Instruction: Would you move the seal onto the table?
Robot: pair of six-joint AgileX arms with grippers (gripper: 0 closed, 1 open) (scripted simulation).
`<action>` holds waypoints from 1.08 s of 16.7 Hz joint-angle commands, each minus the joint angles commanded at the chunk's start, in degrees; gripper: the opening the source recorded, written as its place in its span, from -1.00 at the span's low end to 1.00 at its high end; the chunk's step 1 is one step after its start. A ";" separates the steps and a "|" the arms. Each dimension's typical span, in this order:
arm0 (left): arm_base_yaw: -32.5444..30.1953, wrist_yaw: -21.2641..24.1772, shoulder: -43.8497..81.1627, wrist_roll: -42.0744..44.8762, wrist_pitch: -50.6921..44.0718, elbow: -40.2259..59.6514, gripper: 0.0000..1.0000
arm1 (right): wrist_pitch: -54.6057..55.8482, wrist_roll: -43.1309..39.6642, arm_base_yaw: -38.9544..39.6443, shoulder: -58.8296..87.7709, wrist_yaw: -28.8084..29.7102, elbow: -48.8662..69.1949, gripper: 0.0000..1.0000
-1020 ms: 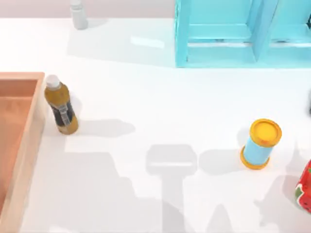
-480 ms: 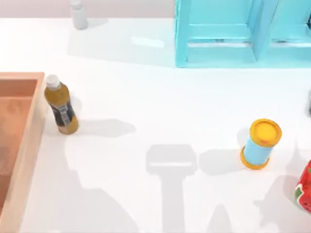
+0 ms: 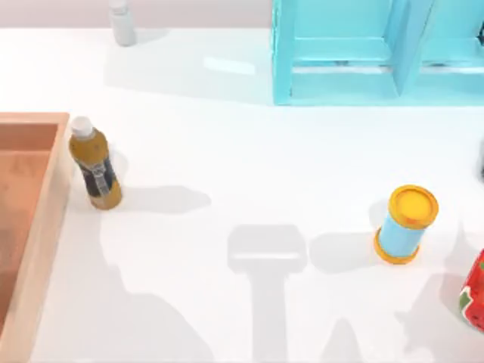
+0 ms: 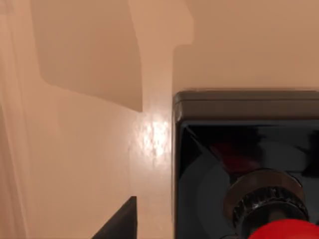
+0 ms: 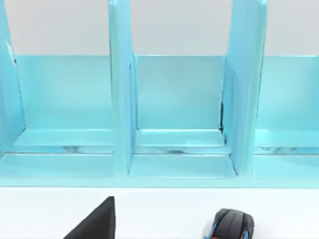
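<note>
Black and glossy, the square block of the seal fills the lower part of the left wrist view, with its ribbed metal collar and the rim of the red knob just showing at the picture's edge. It stands upright on a pale orange-brown wooden floor, which matches the wooden tray at the left edge of the top view, so I judge the seal sits inside that tray and not yet on the desk. Its long axis runs straight up toward the left wrist camera, so the left jaws are looking down on it from close above. A dark sliver of one left finger shows beside the block, apart from it; whether those jaws are open or closed I cannot tell.

The left arm is plainly the nearer one, since the tray lies on its side. The coming move likely turns on centring over the knob before closing.

Outward on the desk, a brown bottle stands just right of the tray wall. A blue cylinder with yellow lid stands well to the right. The right arm faces the light blue shelf unit at the far right, with a small computer mouse before it; its jaw state I cannot tell.
</note>
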 joint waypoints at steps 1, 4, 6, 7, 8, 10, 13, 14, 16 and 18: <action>0.00 0.00 0.00 0.00 0.00 0.00 0.25 | 0.00 0.00 0.00 0.00 0.00 0.00 1.00; 0.00 0.00 0.00 0.00 0.00 0.00 -0.21 | 0.00 0.00 0.00 0.00 0.00 0.00 1.00; 0.00 0.00 0.00 0.00 0.00 0.00 -0.51 | 0.00 0.00 0.00 0.00 0.00 0.00 1.00; 0.00 0.00 0.00 0.00 0.00 0.00 -0.66 | 0.00 0.00 0.00 0.00 0.00 0.00 1.00; 0.00 0.00 0.00 0.00 0.00 0.00 -0.81 | 0.00 0.00 0.00 0.00 0.00 0.00 1.00; 0.00 0.00 0.00 0.00 0.00 0.00 -1.00 | 0.00 0.00 0.00 0.00 0.00 0.00 1.00; 0.00 0.00 0.00 0.00 0.00 0.00 -1.00 | 0.00 0.00 0.00 0.00 0.00 0.00 1.00; 0.00 0.00 0.00 0.00 0.00 0.00 -1.00 | 0.00 0.00 0.00 0.00 0.00 0.00 1.00; 0.00 0.00 0.00 0.00 0.00 0.00 -1.00 | 0.00 0.00 0.00 0.00 0.00 0.00 1.00; -0.08 0.01 -0.06 0.06 -0.01 0.02 -1.00 | 0.00 0.00 0.00 0.00 0.00 0.00 1.00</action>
